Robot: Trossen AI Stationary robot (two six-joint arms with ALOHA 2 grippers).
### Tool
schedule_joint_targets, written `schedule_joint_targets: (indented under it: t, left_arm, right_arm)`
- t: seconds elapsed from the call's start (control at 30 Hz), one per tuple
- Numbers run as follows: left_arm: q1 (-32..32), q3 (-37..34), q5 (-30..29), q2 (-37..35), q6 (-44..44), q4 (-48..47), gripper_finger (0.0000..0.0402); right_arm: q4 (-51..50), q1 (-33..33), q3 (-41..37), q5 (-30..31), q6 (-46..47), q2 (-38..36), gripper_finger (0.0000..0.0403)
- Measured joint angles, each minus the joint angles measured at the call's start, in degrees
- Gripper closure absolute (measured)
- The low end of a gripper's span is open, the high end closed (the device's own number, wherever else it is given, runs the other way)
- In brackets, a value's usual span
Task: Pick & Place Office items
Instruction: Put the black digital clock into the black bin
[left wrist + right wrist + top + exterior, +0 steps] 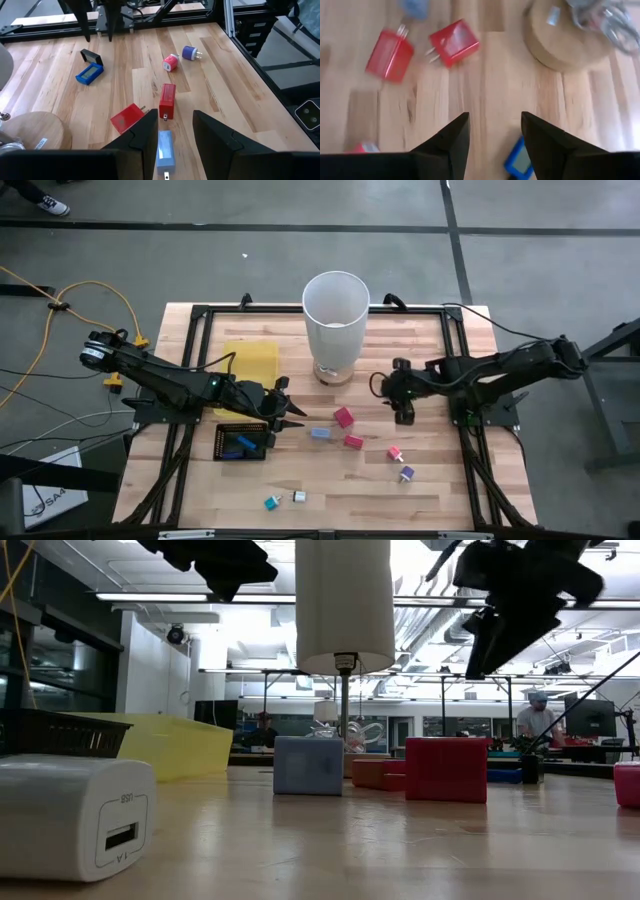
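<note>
Office items [344, 417] scattered on the tabletop [440, 480], both claws released.
Left claw [296, 416] hovers beside the light blue piece [165, 146]; right claw [404, 416] hangs near the red pieces [454, 42], holding nothing.

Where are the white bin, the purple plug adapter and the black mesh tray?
white bin [335, 320]: high view, outer wall.
purple plug adapter [406, 474]: high view, body centre.
black mesh tray [221, 443]: high view, left rim.
</note>
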Motion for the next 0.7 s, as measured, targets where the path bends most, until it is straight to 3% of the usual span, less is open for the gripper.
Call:
schedule_joint_targets:
  t: [0.13,0.37,0.7]
  left_arm:
    - [0.0,0.0,0.0,0.0,0.0,0.0,0.0284]
    - [0.0,0.0,0.01,0.0,0.02,0.03,0.0284]
    - [0.0,-0.02,-0.01,0.0,0.0,0.57,0.0284]
  right_arm:
    - [-2.19,-1.35,0.02,-1.85,-11.69,-1.28,0.0238]
    - [-8.19,-6.5,0.04,-3.96,-22.69,-5.54,0.0238]
    - [-10.91,-12.5,0.04,-20.54,-37.11,-9.5,0.0238]
